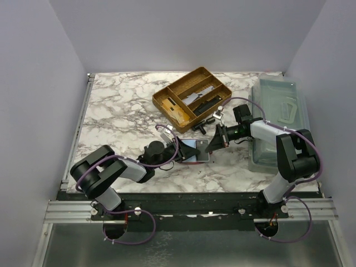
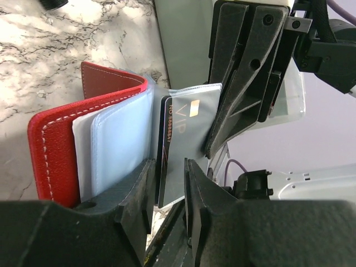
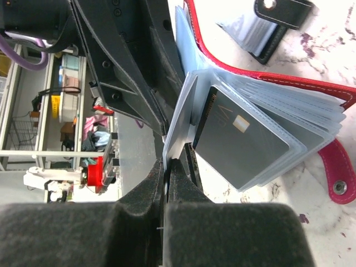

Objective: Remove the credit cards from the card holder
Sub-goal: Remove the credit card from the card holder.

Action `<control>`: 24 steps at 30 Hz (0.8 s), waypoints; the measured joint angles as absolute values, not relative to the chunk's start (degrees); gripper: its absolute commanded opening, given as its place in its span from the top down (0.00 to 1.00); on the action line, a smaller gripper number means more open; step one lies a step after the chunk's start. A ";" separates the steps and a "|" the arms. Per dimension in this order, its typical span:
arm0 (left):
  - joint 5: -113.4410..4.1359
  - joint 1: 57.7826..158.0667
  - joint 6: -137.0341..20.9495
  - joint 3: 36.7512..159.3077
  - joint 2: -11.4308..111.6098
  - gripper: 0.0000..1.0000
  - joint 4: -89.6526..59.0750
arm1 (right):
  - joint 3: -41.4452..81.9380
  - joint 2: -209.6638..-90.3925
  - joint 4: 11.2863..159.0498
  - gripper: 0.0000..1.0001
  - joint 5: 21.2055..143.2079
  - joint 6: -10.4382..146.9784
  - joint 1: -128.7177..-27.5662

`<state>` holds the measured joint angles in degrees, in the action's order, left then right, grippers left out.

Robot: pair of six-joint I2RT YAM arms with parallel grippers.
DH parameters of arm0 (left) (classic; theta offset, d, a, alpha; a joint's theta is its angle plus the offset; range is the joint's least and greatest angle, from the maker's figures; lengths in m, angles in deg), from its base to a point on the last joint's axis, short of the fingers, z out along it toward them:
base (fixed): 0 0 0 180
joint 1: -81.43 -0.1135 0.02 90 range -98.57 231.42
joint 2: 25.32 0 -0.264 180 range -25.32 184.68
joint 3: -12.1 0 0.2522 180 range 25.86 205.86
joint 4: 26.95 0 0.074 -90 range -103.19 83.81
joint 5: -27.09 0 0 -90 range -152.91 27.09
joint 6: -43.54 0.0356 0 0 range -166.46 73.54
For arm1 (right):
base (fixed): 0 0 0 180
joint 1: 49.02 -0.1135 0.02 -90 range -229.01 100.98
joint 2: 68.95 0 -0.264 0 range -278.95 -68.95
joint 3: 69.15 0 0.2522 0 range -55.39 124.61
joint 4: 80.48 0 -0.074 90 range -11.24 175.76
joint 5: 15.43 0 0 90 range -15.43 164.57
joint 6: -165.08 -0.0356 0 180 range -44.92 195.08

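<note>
While working outward from the near edge, meet the left claw (image 2: pixel 168 169) first: part open, one finger on each side of the near long edge of a dark credit card (image 2: pixel 177 139), a sliver of room on both sides, no squeeze to be seen. Nothing gripped yet, by the look of it. Card lettered along its length, long axis running across that claw's reach, long edge foremost to the fingers. Tucked into a clear sleeve (image 2: pixel 203 105) of the red card holder (image 2: pixel 53 150), open on the bench (image 1: pixel 111 111) just left of the card in the left wrist view; hard to judge the length already free of the sleeve. Just beyond, the right claw (image 3: pixel 167 167): shut tight on the free edge of that sleeve, beside the card and not on it. Left arm therefore the one placed for the card, right arm merely pinning the pocket. Likely next: close on the long edge, then draw straight back along the short axis, towards the left arm's base, with the sleeve held firm. Worth watching for a pinch catching plastic along with the card. Other pale sleeves fanned beside it, contents not to be made out. Farther off, a wooden tray (image 1: pixel 192 97) of oddments, and a clear tub (image 1: pixel 278 108) at the far right
</note>
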<state>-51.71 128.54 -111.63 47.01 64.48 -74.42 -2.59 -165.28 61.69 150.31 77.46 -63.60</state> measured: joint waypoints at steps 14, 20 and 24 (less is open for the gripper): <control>-51.76 128.25 -113.77 46.55 68.68 0.72 -77.52 | -2.57 -167.07 61.64 1.00 141.52 76.49 -63.54; -51.76 128.34 -115.32 46.31 73.60 0.74 -80.43 | -2.57 -170.57 61.64 1.00 140.48 76.14 -63.84; -51.78 128.43 -116.02 45.43 75.13 0.81 -81.96 | -2.53 -171.62 61.64 1.00 139.60 75.95 -64.70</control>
